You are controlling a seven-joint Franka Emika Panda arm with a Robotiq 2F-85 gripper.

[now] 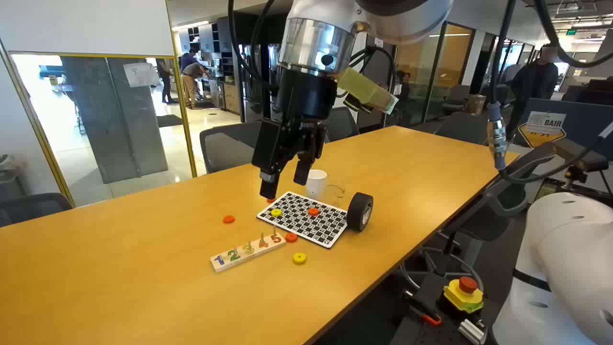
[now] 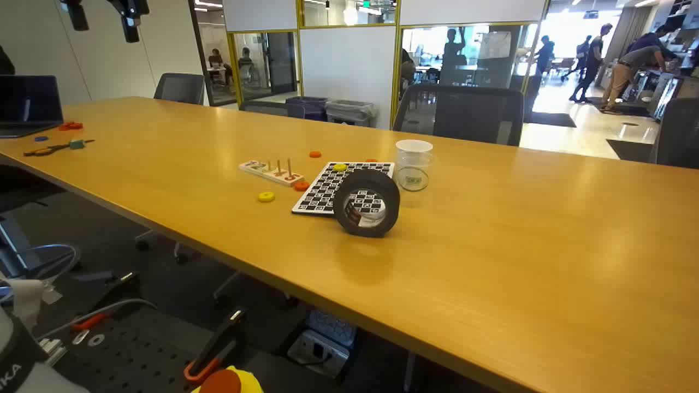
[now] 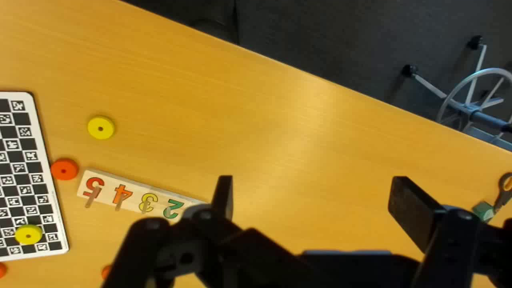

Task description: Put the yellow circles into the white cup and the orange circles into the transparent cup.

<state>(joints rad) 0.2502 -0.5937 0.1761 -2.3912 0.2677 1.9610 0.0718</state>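
A black two-fingered claw (image 1: 286,183) hangs high above a long wooden table (image 1: 431,158), its fingers spread wide apart, holding nothing and touching nothing. In the wrist view, a wooden number strip (image 3: 134,197) lies below, partly covered by one finger. Past the strip's "5" end, an orange circle (image 3: 64,169) sits between the strip and a checkered board (image 3: 24,172), and a yellow circle (image 3: 101,127) lies on the table near both. On the board are a second yellow circle (image 1: 276,212) and another orange circle (image 1: 313,211); one more orange circle (image 1: 229,219) lies apart from the board on the table, and a fourth orange circle (image 2: 371,160) peeks out at the board's far edge. Farther out, the white cup (image 1: 317,184) stands upright near the board, the transparent cup (image 2: 413,179) just beside it, and a black tape roll (image 1: 354,212) stands on edge by the board's corner. No circle can be seen in either cup, though the bottom of the white cup is out of sight. The step in hand looks like getting ready for a pick, likely the first. The next move probably calls for bringing the claw over a circle, perhaps the yellow one on the table, lowering until the fingers straddle its rim, then squeezing lightly; the orange one by the strip seems tighter to reach.
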